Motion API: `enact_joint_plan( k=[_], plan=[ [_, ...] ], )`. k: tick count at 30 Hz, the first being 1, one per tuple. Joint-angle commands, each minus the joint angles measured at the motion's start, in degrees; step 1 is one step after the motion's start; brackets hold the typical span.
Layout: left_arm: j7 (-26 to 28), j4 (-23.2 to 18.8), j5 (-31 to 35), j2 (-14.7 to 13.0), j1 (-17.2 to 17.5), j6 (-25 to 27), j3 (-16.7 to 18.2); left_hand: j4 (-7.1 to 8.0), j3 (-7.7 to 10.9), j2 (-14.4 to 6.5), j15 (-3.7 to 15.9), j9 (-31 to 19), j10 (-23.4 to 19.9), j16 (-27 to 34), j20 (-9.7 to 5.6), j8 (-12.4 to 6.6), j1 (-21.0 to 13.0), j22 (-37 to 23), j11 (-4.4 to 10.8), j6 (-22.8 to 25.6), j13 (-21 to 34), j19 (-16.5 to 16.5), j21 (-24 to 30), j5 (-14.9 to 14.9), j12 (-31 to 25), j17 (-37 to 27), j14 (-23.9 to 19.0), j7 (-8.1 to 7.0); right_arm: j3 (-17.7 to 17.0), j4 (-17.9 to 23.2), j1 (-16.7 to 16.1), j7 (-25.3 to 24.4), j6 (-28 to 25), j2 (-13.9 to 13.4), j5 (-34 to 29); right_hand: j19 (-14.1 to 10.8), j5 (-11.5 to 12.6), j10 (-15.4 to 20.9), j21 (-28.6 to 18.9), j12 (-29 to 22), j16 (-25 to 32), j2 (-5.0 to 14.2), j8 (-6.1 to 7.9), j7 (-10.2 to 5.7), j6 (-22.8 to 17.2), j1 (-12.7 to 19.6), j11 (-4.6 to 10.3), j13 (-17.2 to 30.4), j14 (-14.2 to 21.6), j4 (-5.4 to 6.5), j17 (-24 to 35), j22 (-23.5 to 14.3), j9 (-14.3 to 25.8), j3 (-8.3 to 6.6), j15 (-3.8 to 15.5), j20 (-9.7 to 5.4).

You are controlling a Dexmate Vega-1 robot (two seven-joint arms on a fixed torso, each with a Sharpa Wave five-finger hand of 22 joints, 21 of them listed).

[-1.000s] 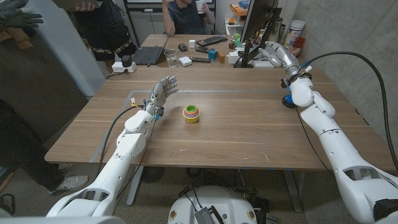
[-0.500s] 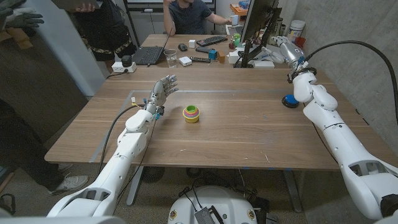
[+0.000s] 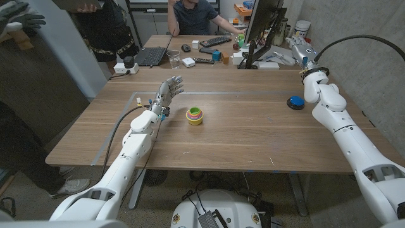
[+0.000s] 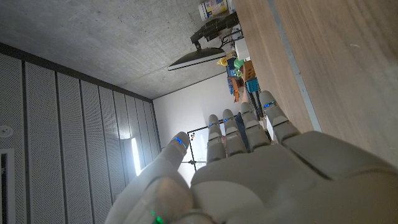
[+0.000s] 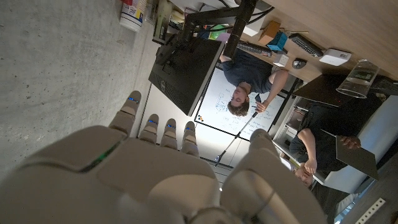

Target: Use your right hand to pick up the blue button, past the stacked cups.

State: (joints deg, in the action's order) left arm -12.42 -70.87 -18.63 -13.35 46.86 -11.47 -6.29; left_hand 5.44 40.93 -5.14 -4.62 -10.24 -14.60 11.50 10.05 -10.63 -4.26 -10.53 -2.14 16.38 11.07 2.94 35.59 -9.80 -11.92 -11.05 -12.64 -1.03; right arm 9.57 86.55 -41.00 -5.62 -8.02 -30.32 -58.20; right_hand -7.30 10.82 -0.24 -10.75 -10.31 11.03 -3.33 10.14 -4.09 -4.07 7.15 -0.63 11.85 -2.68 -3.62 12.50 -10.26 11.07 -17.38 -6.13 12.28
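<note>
On the wooden table (image 3: 240, 136), the nearest thing is the left hand (image 3: 168, 89), which is raised a little over the left part of the board, with its fingers (image 4: 239, 127) straight and apart and nothing inside them. Just beside it, toward the middle of the table, stands the stack of coloured cups (image 3: 194, 116), upright.

Farther away and to the right, near the table's right edge, lies the blue button (image 3: 295, 101) on a dark base, alone on the wood and touched by nothing. The right hand (image 3: 299, 47) is above and beyond the button, lifted high over the far right corner. In the right wrist view its fingers (image 5: 163, 131) are stretched out and separated, holding nothing.

Behind the table is a second desk with a laptop (image 3: 154, 55), a keyboard (image 3: 216, 41), a drinking glass (image 3: 173, 59) and a monitor (image 3: 261, 24). A seated person (image 3: 195, 14) is at that desk.
</note>
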Motion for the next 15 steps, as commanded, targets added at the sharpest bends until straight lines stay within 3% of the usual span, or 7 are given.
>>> enact_joint_plan(
  k=[1, 15],
  plan=[
    [-0.81, 1.33, 0.33, 0.30, -0.98, -0.38, -0.38, -0.16, 0.05, 0.07, -0.14, -0.28, -0.01, 0.27, 0.45, -0.13, 0.29, -0.31, 0.04, 0.18, 0.13, 0.27, -0.11, -0.28, -0.06, -0.23, -0.26, -0.13, 0.93, 2.10, -1.60, 3.53, -6.25, -1.69, -3.26, 0.20, 0.31, -0.55, -0.28, 0.04, 0.09, -0.60, 0.22, -0.35, 0.25, 0.35, -0.19, 0.28, -0.24, -0.04, -0.03, -0.22, 0.19, 0.16, -0.12, 0.22],
    [-1.43, 2.94, 0.51, 0.70, -1.75, -0.65, -0.42, -0.20, -0.09, 0.25, -0.12, -0.28, 0.15, 0.23, 0.45, -0.09, 0.39, -0.31, -0.01, 0.01, 0.13, 0.23, -0.29, -0.26, -0.01, -0.23, -0.16, -0.17, 1.10, 3.67, -2.97, 7.18, -8.99, -3.01, -4.30, -0.04, 0.37, -0.64, -0.44, -0.41, 0.53, -0.68, 0.77, -1.11, -0.28, 0.71, -0.17, 0.27, 0.27, -0.41, -0.18, -0.22, 0.22, 0.22, -0.51, 0.23]
  ],
)
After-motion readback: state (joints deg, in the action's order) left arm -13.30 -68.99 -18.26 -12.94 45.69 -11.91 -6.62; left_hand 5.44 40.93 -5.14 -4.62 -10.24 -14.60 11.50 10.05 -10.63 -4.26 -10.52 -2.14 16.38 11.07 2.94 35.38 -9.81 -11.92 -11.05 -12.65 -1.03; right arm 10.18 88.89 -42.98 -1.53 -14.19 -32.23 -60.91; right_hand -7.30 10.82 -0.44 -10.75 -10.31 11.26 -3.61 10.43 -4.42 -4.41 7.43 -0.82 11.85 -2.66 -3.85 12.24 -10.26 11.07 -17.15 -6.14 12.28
